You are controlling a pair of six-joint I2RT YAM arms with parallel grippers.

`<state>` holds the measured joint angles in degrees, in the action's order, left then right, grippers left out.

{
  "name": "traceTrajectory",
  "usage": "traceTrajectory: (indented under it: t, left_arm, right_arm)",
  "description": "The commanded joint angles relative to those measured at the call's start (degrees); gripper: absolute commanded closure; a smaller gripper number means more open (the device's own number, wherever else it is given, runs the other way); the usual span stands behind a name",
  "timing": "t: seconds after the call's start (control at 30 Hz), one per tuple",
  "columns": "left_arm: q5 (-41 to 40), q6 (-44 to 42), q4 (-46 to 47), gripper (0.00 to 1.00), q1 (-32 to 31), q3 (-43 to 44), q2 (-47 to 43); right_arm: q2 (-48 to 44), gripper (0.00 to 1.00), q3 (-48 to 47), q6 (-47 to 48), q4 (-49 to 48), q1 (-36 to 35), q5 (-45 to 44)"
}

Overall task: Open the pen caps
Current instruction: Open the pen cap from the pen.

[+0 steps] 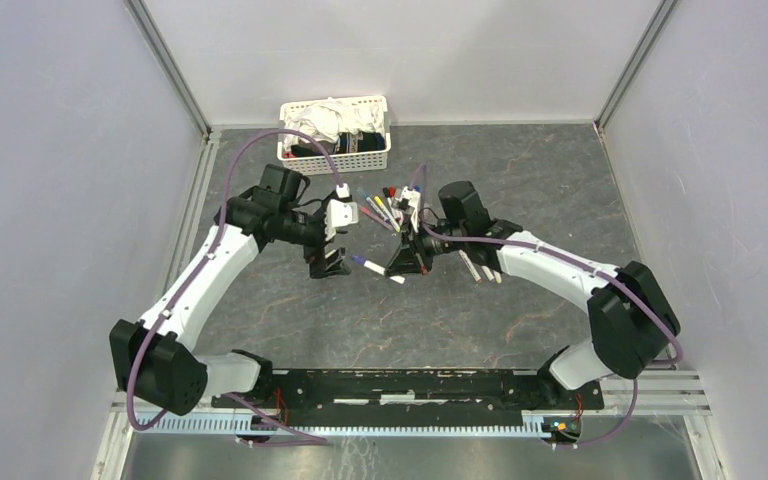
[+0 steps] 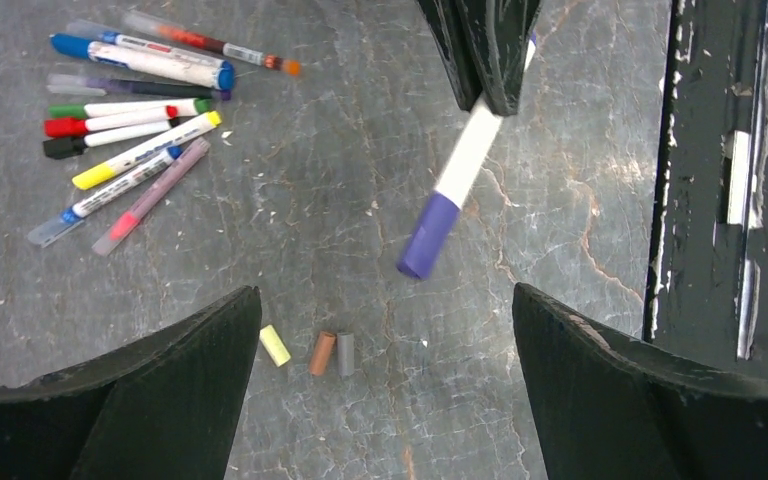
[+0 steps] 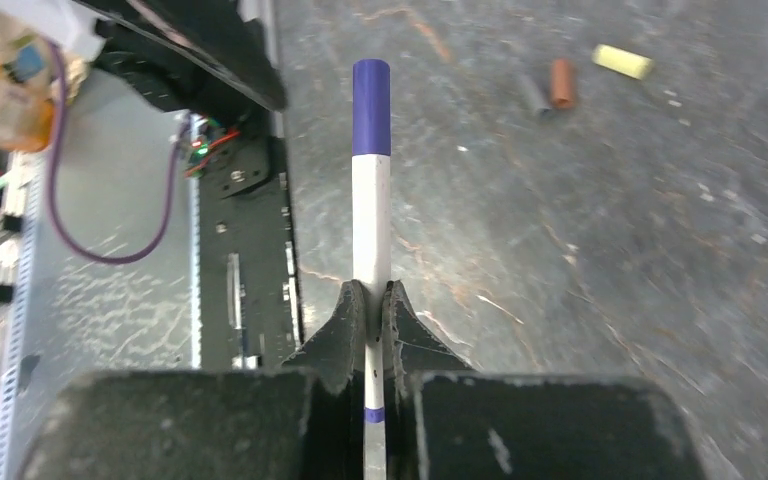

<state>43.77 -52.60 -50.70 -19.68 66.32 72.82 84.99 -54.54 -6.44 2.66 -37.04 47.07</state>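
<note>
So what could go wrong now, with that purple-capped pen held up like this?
The right fingers pinch the pen near its back end only, so it may swivel or slip when the purple cap is tugged. The left fingers stand wide open, short of the cap. If they close off-line, they could catch the pen itself instead.

Open desk (image 1: pixel 430 320) lies along the near edge and toward the far right corner. A white basket (image 1: pixel 334 128) blocks the far edge; pens (image 2: pixel 130 110) crowd mid-desk; the right claw (image 3: pixel 371 295) clamps a pen (image 3: pixel 371 200) jutting toward the left claw (image 2: pixel 388 300), three loose caps (image 2: pixel 322 352) beneath that claw.
</note>
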Motion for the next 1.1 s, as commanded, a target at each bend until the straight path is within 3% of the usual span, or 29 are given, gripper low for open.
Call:
traceTrajectory:
  t: [0.0, 0.1, 0.23, 0.47, 0.57, 0.7, 0.83, 0.97, 1.07]
  left_arm:
    - [2.1, -7.5, -2.5, 0.03, -1.5, -0.8, 1.1]
    - [2.3, -9.3, -4.1, 0.08, -2.0, -1.1, 1.4]
    - [3.4, -10.6, -5.9, 0.26, -2.4, -1.0, 1.7]
    - [4.9, -12.9, -8.3, 0.74, -3.5, -1.0, 2.1]
    - [5.0, -12.7, -8.3, 0.96, -3.7, -0.9, 2.6]
    - [5.7, -11.8, -8.3, 0.98, -3.8, -0.6, 3.0]
    - [6.1, -11.6, -8.3, 0.98, -3.8, -0.4, 2.5]
    - [5.3, -11.6, -8.4, 0.98, -3.8, 0.0, 2.2]
    - [4.7, -12.2, -8.7, 0.98, -3.8, 0.3, 2.2]
  right_arm:
    - [2.3, 1.00, -4.3, 1.1, -1.0, -1.6, 9.3]
    - [3.5, 1.00, -5.4, 0.3, -1.7, -1.9, 9.9]
    - [4.7, 1.00, -6.8, -0.6, -2.1, -2.0, 10.1]
    - [6.2, 0.99, -8.1, -2.8, -4.1, -2.2, 10.2]
    - [6.7, 0.73, -7.8, -4.7, -5.9, -2.7, 8.4]
    - [7.8, 0.55, -5.5, -9.5, -12.6, -4.1, 8.3]
    - [9.8, 0.53, -6.0, -10.6, -14.5, -5.6, 8.9]
    - [11.0, 0.64, -6.7, -10.5, -14.8, -5.7, 11.6]
    - [10.5, 0.84, -7.2, -6.2, -10.2, -5.7, 12.2]
